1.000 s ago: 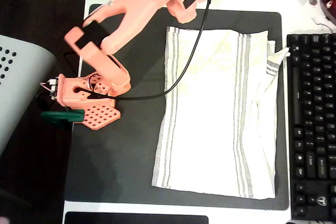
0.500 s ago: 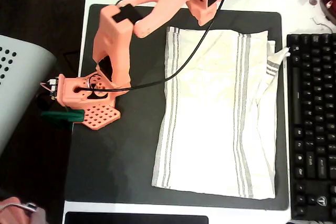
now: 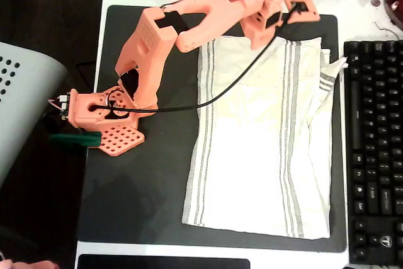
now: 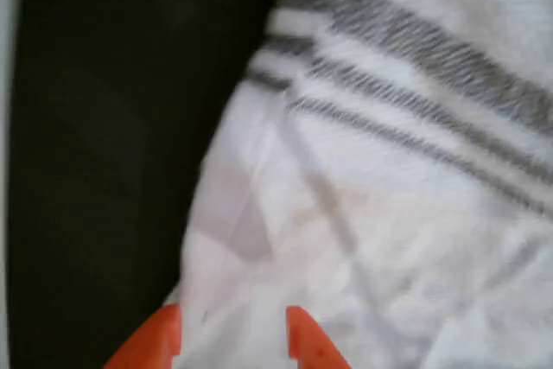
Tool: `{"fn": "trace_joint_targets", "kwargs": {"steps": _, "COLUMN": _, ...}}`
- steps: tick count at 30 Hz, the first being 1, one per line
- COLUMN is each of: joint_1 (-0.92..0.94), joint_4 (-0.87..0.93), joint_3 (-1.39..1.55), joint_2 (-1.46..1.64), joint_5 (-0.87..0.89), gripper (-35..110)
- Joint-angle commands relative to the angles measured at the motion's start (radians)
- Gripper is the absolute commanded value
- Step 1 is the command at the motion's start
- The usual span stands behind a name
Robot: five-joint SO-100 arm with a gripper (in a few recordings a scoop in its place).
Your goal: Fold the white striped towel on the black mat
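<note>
**Q:** One step is in hand; what does it call for?

**A:** Reaching for the top edge. Read left to right in the overhead view: the black mat (image 3: 145, 206) lies flat, and the white striped towel (image 3: 264, 143) is spread on its right half, with one corner bunched at 2 o'clock toward the keyboard (image 3: 374, 149). The gripper (image 3: 277, 20) sits at 12 o'clock of the towel, over its top edge. In the wrist view the two orange fingertips (image 4: 311, 343) stand slightly apart above the cloth, near where towel meets mat (image 4: 112, 127); they appear to hold nothing. Whether they touch the fabric cannot be told.

**Q:** How is the grasp best made?

**A:** Judged from this pose: lower onto the hem itself, pinch a single layer close to the edge, lift enough to clear the mat, then carry it toward 6 o'clock so that the stripe bands align. The trailing black cable (image 3: 239, 86) could drag the cloth.

**Q:** Counts?

**A:** One mat, one towel, three stripe groups, one gripper, one cable, one keyboard.
</note>
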Motion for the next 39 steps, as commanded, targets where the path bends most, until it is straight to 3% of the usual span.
{"fn": "trace_joint_targets", "kwargs": {"steps": 1, "joint_1": -0.002, "joint_4": -0.018, "joint_3": -0.028, "joint_2": 0.0, "joint_5": -0.002, "gripper": 17}}
{"fn": "trace_joint_targets", "kwargs": {"steps": 15, "joint_1": -0.012, "joint_4": -0.074, "joint_3": -0.051, "joint_2": -0.103, "joint_5": 0.029, "gripper": 17}}
{"fn": "trace_joint_targets", "kwargs": {"steps": 20, "joint_1": -0.003, "joint_4": -0.06, "joint_3": -0.002, "joint_2": -0.106, "joint_5": 0.012, "gripper": 0}}
{"fn": "trace_joint_targets", "kwargs": {"steps": 32, "joint_1": 0.017, "joint_4": 0.025, "joint_3": 0.029, "joint_2": 0.028, "joint_5": 0.041, "gripper": 0}}
{"fn": "trace_joint_targets", "kwargs": {"steps": 39, "joint_1": -0.08, "joint_4": 0.061, "joint_3": -0.141, "joint_2": 0.072, "joint_5": 0.092, "gripper": 0}}
